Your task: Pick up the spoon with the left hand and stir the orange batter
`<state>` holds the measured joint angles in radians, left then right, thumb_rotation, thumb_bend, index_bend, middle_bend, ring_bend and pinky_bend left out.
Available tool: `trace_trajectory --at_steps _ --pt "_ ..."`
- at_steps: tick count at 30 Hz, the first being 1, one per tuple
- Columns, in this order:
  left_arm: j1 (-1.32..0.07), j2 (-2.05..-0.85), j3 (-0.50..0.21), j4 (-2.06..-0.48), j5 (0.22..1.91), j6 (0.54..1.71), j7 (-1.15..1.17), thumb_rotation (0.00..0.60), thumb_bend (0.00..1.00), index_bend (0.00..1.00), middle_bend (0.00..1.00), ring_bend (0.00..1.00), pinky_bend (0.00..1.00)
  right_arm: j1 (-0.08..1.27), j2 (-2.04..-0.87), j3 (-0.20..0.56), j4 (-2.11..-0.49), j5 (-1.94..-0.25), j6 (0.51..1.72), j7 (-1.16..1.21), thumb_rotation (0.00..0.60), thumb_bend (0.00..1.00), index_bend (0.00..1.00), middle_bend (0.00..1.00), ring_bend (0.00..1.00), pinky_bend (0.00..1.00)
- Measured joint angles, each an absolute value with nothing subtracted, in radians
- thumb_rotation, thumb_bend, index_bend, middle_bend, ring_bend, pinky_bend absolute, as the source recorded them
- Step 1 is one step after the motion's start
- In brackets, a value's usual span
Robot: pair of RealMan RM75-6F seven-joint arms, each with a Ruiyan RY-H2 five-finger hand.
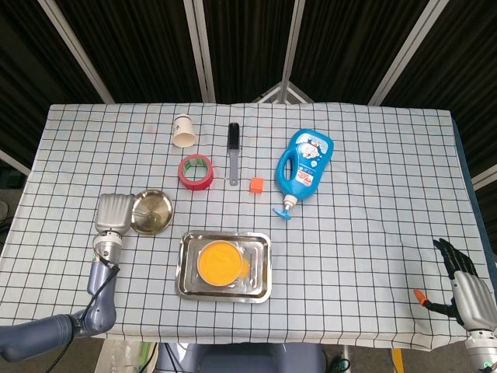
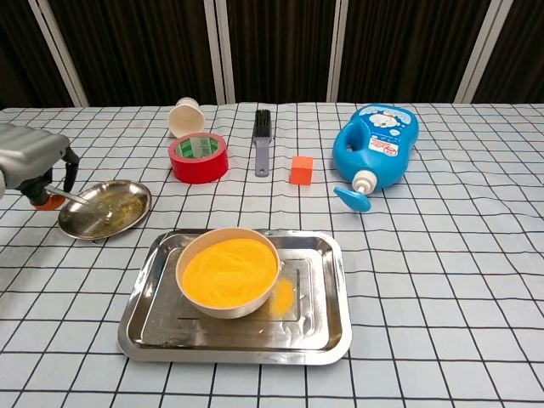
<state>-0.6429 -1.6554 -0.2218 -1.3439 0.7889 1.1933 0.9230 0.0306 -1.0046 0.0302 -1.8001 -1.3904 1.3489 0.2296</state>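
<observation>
A bowl of orange batter (image 1: pixel 220 262) (image 2: pixel 229 270) stands in a steel tray (image 1: pixel 262 289) (image 2: pixel 337 319) at the table's front centre. My left hand (image 1: pixel 114 211) (image 2: pixel 30 160) is low at the left, well apart from the bowl, its fingers curled around the spoon (image 2: pixel 70 197). The spoon's shaft reaches right into a small round metal dish (image 1: pixel 154 211) (image 2: pixel 106 209); the hand hides only part of the spoon in the head view. My right hand (image 1: pixel 468 286) hangs off the table's front right corner, fingers apart, holding nothing.
Behind the tray lie a red tape roll (image 1: pixel 196 172) (image 2: pixel 198 156), a tipped paper cup (image 1: pixel 184 131), a black brush (image 1: pixel 233 151), an orange cube (image 1: pixel 256 185) (image 2: pixel 301 169) and a blue bottle (image 1: pixel 304 165) (image 2: pixel 376 155) on its side.
</observation>
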Motion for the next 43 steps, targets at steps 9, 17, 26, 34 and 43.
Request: trace_trajectory --at_steps 9,17,26,34,43 --pt "-0.637 -1.653 -0.224 -1.317 0.784 1.174 0.856 0.600 0.42 0.56 1.00 1.00 1.00 0.031 -1.004 0.030 -1.800 -1.392 1.349 0.230 0.600 0.31 0.00 0.00 0.00 0.00" --pt "-0.637 -1.618 -0.220 -1.347 0.789 1.170 0.839 0.600 0.42 0.51 1.00 1.00 1.00 0.029 -1.004 0.030 -1.800 -1.392 1.352 0.229 0.600 0.31 0.00 0.00 0.00 0.00" --pt "-0.599 -1.541 -0.201 -1.454 0.869 1.206 0.750 0.600 0.39 0.33 0.82 0.83 0.90 0.029 -1.003 0.030 -1.795 -1.393 1.352 0.228 0.600 0.31 0.00 0.00 0.00 0.00" --pt "-0.474 -1.379 -0.094 -1.632 1.105 1.326 0.577 0.600 0.09 0.00 0.14 0.22 0.29 0.027 -1.010 0.027 -1.783 -1.405 1.364 0.187 0.600 0.31 0.00 0.00 0.00 0.00" --pt "-0.273 -1.188 0.109 -1.735 1.410 1.489 0.337 0.600 0.04 0.00 0.00 0.00 0.02 0.017 -1.045 0.027 -1.729 -1.468 1.443 0.080 0.600 0.31 0.00 0.00 0.00 0.00"
